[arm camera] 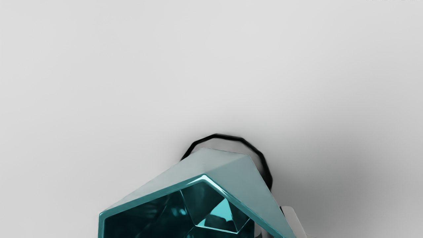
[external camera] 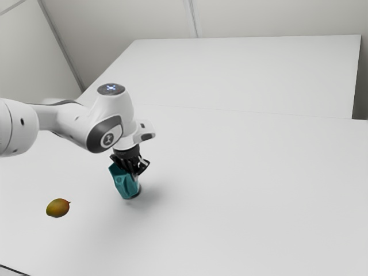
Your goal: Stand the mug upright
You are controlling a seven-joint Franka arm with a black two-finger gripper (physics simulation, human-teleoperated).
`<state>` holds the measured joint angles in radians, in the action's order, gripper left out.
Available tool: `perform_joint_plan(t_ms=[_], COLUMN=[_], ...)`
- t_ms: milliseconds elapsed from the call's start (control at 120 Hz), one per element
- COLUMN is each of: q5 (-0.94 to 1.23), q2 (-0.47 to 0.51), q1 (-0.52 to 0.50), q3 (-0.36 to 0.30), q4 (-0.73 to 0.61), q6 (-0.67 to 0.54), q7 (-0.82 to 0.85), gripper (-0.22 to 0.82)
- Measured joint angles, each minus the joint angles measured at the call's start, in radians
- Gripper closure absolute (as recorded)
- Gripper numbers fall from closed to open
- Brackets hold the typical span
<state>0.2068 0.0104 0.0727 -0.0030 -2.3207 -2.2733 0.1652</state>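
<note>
"Pincer point(external camera: 136, 171) first: how is it seen to be set?"

"Closed on the wall of the mug point(external camera: 127, 184). In the wrist view one finger point(arm camera: 293, 220) is seen pressed along the outside, and part of the other is seen within the mouth, with the wall caught between them."

"And how is the mug held?"

"Under the pincer, with its mouth turned upward and its dark-rimmed base toward the surface point(external camera: 241, 195). It is seen at a slant in the exterior view, so whether it is quite upright cannot be told. Nor can it be told whether the base is fully seated. It is faceted and teal, and its dark inside is brightened by glints."

"What is found farther out?"

"A mango-like fruit point(external camera: 58, 208), coloured green and reddish orange, is laid on the surface. It is placed apart from the mug, toward the exterior view's left and nearer that camera."

"And beyond that?"

"A second white top point(external camera: 247, 72) is set behind the surface, and at the very back it is bounded by a pale wall point(external camera: 161, 17)."
</note>
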Motion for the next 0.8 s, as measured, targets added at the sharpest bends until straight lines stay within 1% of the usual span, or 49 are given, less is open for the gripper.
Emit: perform_joint_plan(t_ms=[142,167,325,392,467,608,700,800], q5=[0.001,-0.001,-0.011,-0.015,-0.018,-0.031,-0.054,-0.075], q2=[-0.01,-0.01,-0.007,0.004,0.027,0.09,0.127,0.138], q1=[-0.002,0.0,0.007,0.009,0.01,0.02,0.029,0.032], q3=[-0.005,-0.003,0.001,0.001,0.001,0.001,0.001,0.001], q4=[0.001,0.0,-0.001,0.0,0.001,0.005,0.015,0.068], q6=[-0.011,-0.013,-0.032,-0.037,-0.041,-0.03,0.003,0.062], q7=[0.022,0.025,0.037,0.041,0.044,0.049,0.051,0.053], gripper=[0.78,0.74,0.39,0.29,0.21,0.11,0.08,0.05])
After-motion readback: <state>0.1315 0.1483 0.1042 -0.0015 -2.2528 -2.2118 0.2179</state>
